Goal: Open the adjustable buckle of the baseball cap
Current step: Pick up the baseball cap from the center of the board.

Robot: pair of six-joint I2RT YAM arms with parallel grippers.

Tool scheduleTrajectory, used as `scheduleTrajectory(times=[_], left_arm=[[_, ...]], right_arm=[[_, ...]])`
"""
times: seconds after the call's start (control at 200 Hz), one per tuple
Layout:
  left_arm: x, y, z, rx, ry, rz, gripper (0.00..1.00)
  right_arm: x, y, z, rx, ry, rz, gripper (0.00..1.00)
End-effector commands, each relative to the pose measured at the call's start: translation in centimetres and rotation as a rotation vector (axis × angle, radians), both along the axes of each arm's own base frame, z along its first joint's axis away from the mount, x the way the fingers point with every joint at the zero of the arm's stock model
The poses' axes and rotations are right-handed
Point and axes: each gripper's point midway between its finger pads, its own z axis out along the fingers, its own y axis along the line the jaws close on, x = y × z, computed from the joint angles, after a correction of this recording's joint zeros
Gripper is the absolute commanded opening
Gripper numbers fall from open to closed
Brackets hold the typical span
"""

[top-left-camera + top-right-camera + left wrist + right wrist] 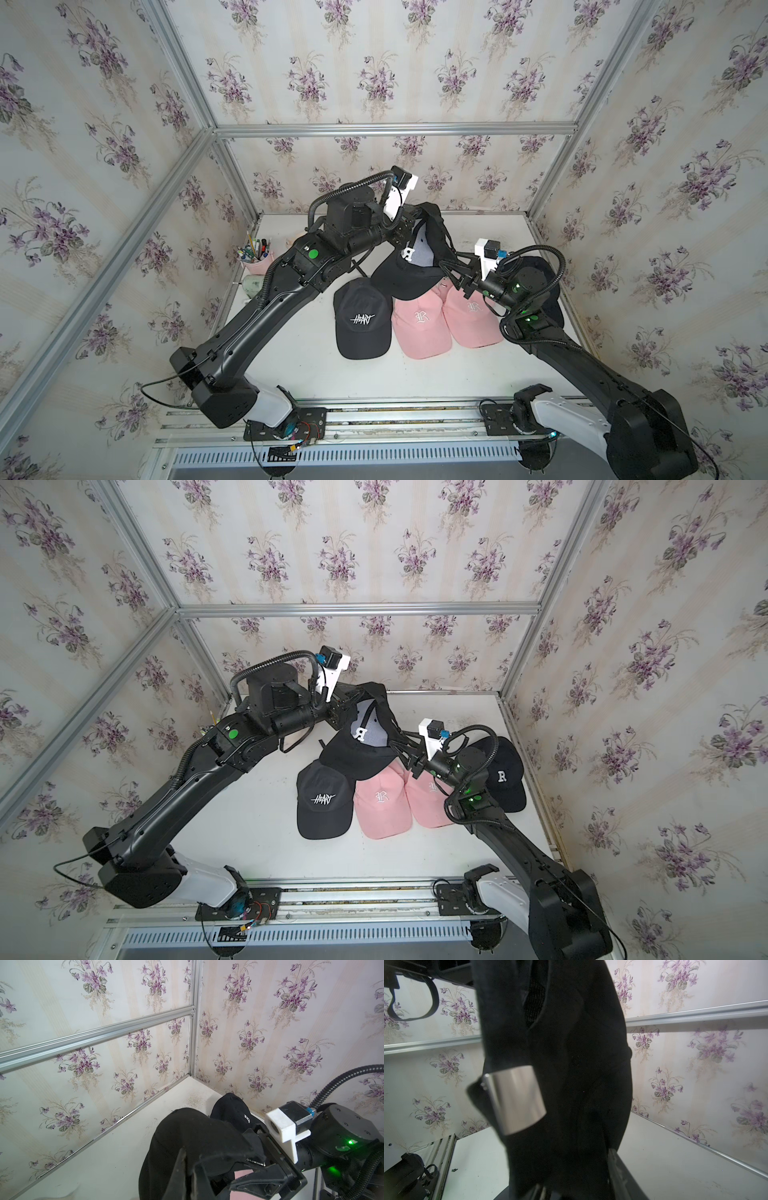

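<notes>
- Right gripper (444, 264), at the black cap's (409, 272) near right side: jaws part open about its rear edge; whether they pinch it, I cannot tell.
- Metal buckle (512, 1101), on the cap's strap just ahead, seems beside those jaws, not between them.
- Left gripper (410, 227), at the cap's far top, is clamped on fabric, holding it lifted.

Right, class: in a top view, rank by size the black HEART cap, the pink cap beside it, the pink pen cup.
Black fabric HEART cap and pink fabric cap beside it: alike, pink partly covered, so unranked.
Pink pen cup: smallest.
</notes>
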Motion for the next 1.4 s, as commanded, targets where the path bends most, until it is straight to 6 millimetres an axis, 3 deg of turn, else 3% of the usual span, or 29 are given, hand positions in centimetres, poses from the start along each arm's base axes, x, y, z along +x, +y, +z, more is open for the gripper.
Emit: scheduleTrajectory(times=[0.0, 0.21, 0.43, 0.639, 0.764, 1.074, 1.239, 1.399], left_arm=[[0.1, 0.2, 1.4, -0.041, -0.038, 0.013, 0.00], [0.3, 0.1, 0.6, -0.036, -0.020, 0.019, 0.00], [0.5, 0.2, -0.6, -0.023, 0.003, 0.028, 0.00], [0.7, 0.4, -3.5, 0.007, 0.047, 0.052, 0.20], [0.9, 0.6, -5.0, 0.023, 0.069, 0.063, 0.26], [0.6, 0.0, -7.7, 0.068, 0.119, 0.025, 0.39], [-0.1, -1.1, -9.5, 0.110, 0.158, -0.052, 0.54], [-1.0, -2.1, -9.7, 0.139, 0.186, -0.132, 0.69]], right_arm=[[-0.1, -0.5, 1.2, 0.023, -0.049, -0.028, 0.34], [-0.3, -1.1, 2.4, 0.037, -0.094, -0.064, 0.14], [0.0, -1.9, 3.2, 0.037, -0.113, -0.129, 0.05], [0.9, -2.9, 4.9, 0.013, -0.119, -0.211, 0.00], [1.4, -2.9, 5.9, -0.005, -0.109, -0.222, 0.00], [3.2, -2.7, 6.8, -0.063, -0.031, -0.250, 0.00], [4.5, -2.9, 6.5, -0.084, 0.033, -0.286, 0.00], [5.0, -3.0, 6.5, -0.079, 0.063, -0.300, 0.00]])
